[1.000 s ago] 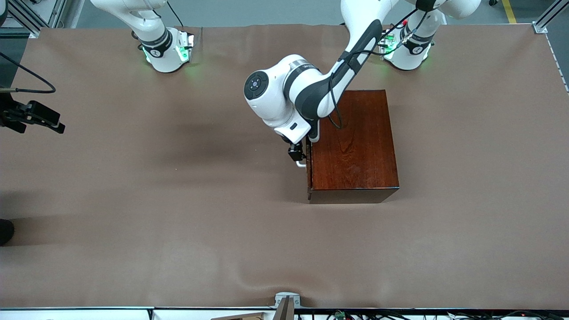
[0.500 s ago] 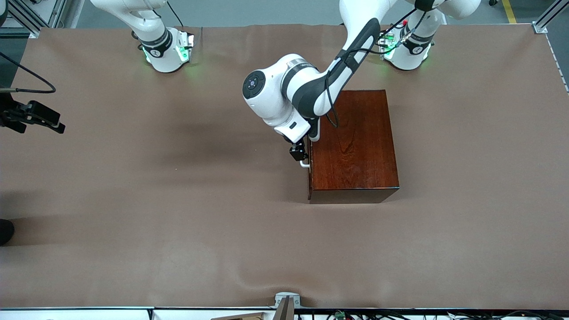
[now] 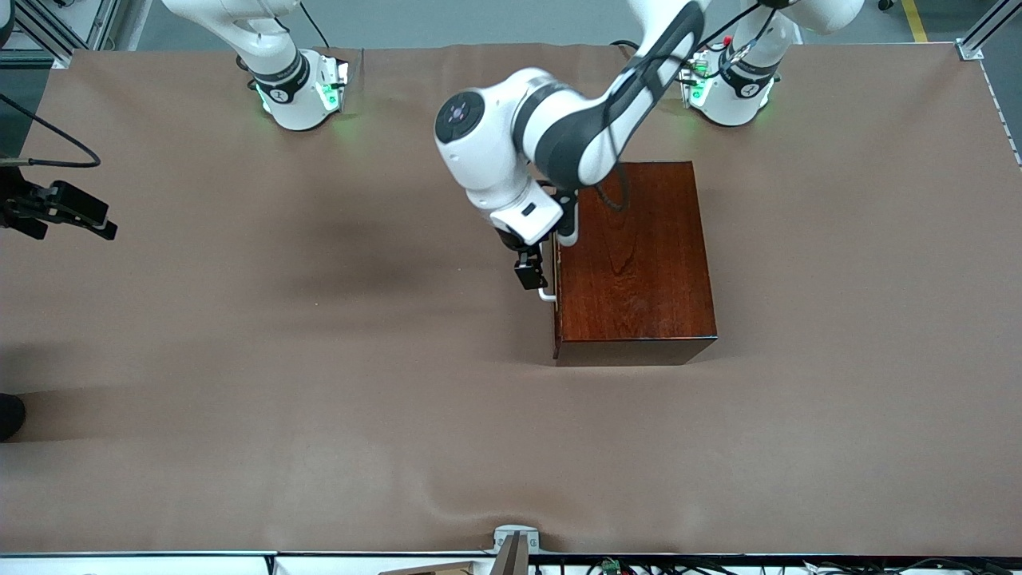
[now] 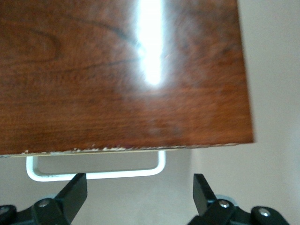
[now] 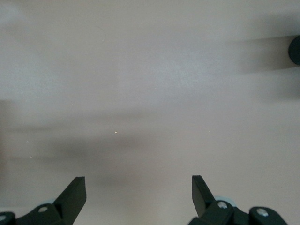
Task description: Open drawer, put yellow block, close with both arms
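The glossy mahogany box [image 3: 639, 263] stands mid-table, and its drawer is shut flush into it. The white handle [image 3: 546, 295] sticks out on the side toward the right arm's end. My left gripper [image 3: 530, 275] hangs open and empty just in front of that handle. In the left wrist view the handle [image 4: 93, 174] lies under the box top [image 4: 122, 75], and the left gripper [image 4: 139, 197] has its jaws wide apart, touching nothing. My right gripper [image 3: 84, 217] waits open over the bare cloth at its end of the table [image 5: 138, 197]. The yellow block is out of view.
Brown cloth [image 3: 319, 399] covers the whole table. A dark round object [image 3: 9, 415] sits at the table edge by the right arm's end, and it also shows in the right wrist view [image 5: 295, 50]. A metal bracket [image 3: 515, 543] sits at the near edge.
The left arm's elbow and wrist have risen and swung toward the bases. Its gripper stays by the handle. The drawer front moved slightly into the box. The right arm has not moved.
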### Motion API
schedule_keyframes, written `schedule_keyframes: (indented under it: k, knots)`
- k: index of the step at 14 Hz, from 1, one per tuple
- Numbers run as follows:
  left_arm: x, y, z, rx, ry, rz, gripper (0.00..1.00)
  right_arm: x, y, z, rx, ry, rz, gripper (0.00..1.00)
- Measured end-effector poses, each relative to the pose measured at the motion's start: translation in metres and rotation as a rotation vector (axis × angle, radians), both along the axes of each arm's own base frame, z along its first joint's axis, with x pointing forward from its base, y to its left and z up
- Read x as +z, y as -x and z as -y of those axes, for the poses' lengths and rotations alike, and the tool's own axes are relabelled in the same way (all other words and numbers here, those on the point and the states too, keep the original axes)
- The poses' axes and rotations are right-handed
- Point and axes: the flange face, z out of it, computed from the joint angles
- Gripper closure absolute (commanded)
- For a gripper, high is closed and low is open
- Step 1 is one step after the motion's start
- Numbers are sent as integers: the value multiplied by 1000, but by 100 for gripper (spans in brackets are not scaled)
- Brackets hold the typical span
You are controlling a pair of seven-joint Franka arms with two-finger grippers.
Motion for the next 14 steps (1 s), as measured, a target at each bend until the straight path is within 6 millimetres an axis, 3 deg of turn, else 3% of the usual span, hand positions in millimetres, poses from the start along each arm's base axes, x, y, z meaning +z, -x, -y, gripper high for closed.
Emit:
schedule_keyframes:
  k: [6,10,14]
  knots:
    - [45,-55,-67,-20,31,-4,0,0,0,0,0,0,0,0]
    - [87,-97,-141,-52,88,-35,0,0,0,0,1,0,0,0]
    - [104,-132,-220,-75,126,-77,0,0,0,0,1,0,0,0]
